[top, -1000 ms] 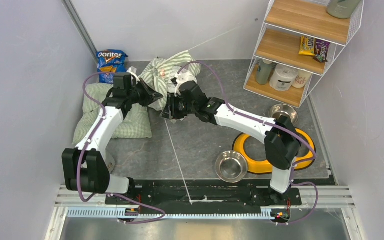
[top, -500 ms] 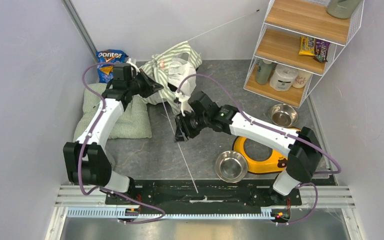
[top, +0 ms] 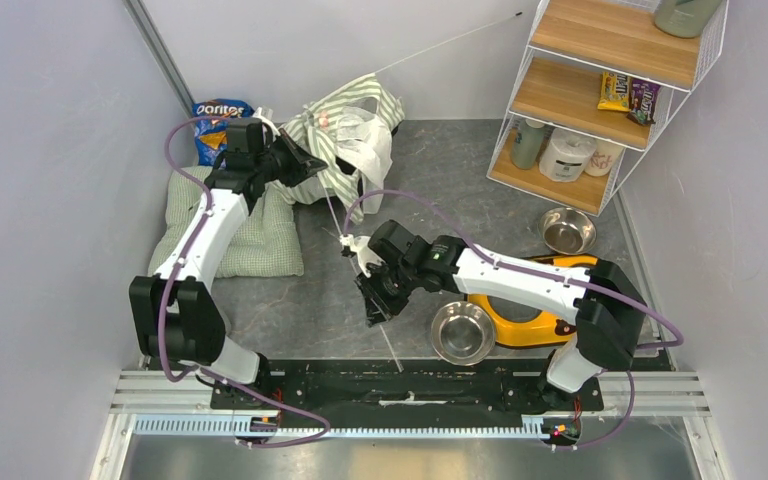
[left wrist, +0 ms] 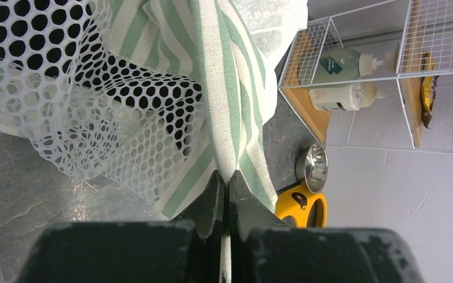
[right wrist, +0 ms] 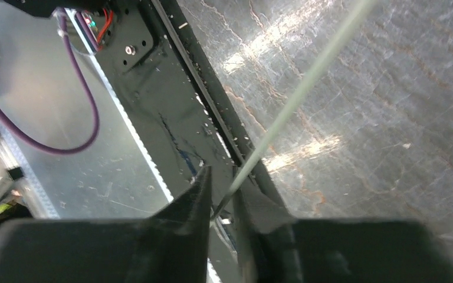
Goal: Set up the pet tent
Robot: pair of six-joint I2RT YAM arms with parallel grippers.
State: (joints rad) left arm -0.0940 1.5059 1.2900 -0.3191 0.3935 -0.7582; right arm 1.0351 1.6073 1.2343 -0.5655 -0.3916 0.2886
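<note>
The pet tent (top: 345, 125) lies bunched at the back of the floor, green-and-white striped fabric (left wrist: 230, 88) with white mesh (left wrist: 65, 88). My left gripper (top: 305, 165) is shut on a fold of the striped fabric at the tent's left side, and the cloth shows pinched between the jaws (left wrist: 225, 177). A thin pale pole (top: 334, 218) runs out of the tent toward the near edge. My right gripper (top: 375, 305) sits low on that pole. In the right wrist view the pole (right wrist: 307, 82) passes between the fingers (right wrist: 224, 188), which stand a little apart with a gap beside it.
A pale green cushion (top: 260, 235) lies under the left arm, with a Doritos bag (top: 218, 118) behind it. A yellow double-bowl holder (top: 520, 310), a steel bowl (top: 462, 332) and a second bowl (top: 565, 230) lie to the right. A wire shelf rack (top: 600, 90) stands at the back right.
My right gripper has slid down the pole from beside the tent toward the near edge. The tent has shifted back and up slightly. The left gripper keeps its hold on the fabric.
</note>
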